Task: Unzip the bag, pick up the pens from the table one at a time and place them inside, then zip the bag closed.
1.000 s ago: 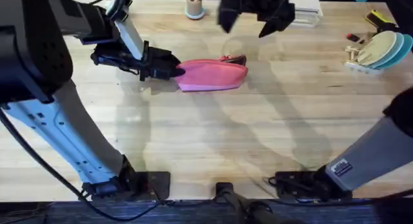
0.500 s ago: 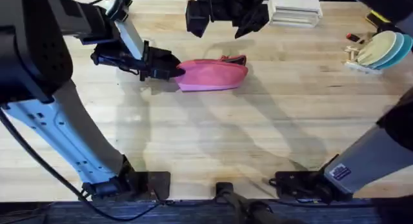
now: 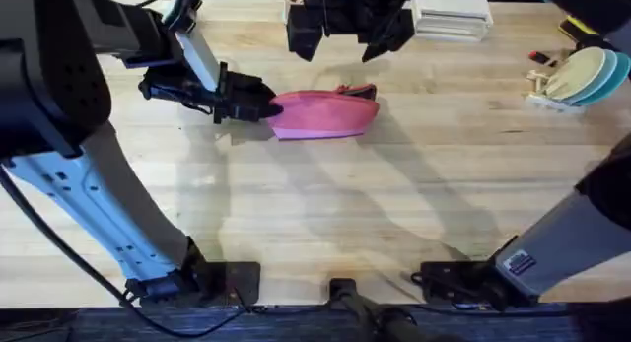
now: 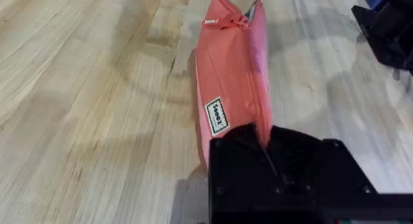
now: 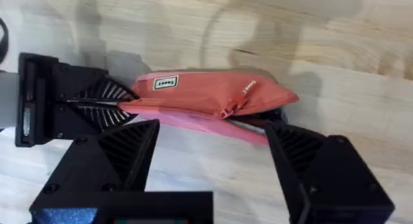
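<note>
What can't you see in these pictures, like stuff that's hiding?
- The pink fabric zipper pouch: its near end is covered by the left pincer in the left wrist view, which is shut on it.
- Inside the pouch: the slot by the zipper pull is too dark and narrow to show any pens.
- The right pincer, open above the pouch, shows dark and blurred overhead.

You saw a matt pink cloth bag with a sewn label, lying on the smooth, pale, grained wooden table.
</note>
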You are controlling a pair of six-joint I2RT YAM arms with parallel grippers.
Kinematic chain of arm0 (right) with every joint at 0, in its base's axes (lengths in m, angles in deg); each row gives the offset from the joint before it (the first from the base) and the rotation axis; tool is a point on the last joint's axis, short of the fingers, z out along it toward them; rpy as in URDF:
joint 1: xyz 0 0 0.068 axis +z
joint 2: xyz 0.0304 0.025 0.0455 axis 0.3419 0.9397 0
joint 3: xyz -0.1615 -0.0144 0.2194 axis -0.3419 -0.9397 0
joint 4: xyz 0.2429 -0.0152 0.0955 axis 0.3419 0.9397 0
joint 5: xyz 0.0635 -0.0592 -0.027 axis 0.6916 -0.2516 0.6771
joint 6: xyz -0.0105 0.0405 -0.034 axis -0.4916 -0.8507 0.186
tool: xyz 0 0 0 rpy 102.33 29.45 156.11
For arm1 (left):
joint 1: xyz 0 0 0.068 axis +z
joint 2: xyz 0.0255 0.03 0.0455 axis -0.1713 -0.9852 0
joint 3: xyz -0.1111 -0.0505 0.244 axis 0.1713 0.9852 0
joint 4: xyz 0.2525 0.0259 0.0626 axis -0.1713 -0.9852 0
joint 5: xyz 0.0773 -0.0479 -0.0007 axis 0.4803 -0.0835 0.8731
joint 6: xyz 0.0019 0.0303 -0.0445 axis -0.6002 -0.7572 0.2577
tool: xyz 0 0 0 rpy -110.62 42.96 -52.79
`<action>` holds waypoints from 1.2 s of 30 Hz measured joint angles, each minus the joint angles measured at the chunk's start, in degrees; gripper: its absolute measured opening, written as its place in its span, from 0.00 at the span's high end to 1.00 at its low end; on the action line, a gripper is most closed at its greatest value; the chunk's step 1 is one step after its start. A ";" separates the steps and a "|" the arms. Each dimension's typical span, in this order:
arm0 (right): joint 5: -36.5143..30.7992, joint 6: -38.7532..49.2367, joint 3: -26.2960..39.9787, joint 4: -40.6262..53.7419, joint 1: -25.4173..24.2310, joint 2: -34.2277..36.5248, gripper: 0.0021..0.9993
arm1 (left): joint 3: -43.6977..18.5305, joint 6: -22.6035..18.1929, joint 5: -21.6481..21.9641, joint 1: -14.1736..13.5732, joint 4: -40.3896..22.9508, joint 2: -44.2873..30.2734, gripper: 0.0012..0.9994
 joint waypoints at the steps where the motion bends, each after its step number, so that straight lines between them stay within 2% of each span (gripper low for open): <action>1: 0.00 0.00 0.00 0.32 0.00 0.00 0.00 | 0.00 0.00 0.00 0.00 0.00 0.00 0.96; 23: 0.00 -0.02 0.00 1.71 0.00 0.17 0.00 | 0.00 0.00 0.00 0.00 0.02 0.00 0.96; 27: 0.00 -0.02 0.00 1.75 0.00 2.02 0.00 | 0.00 0.00 0.00 0.00 0.02 0.00 0.96; 28: 0.00 -0.02 0.00 2.06 0.00 5.47 0.00 | 0.00 0.00 0.00 0.00 0.02 0.00 0.96; 36: 0.00 -0.02 0.00 1.84 0.00 6.91 0.00 | 0.00 0.00 0.00 0.00 0.02 0.00 0.96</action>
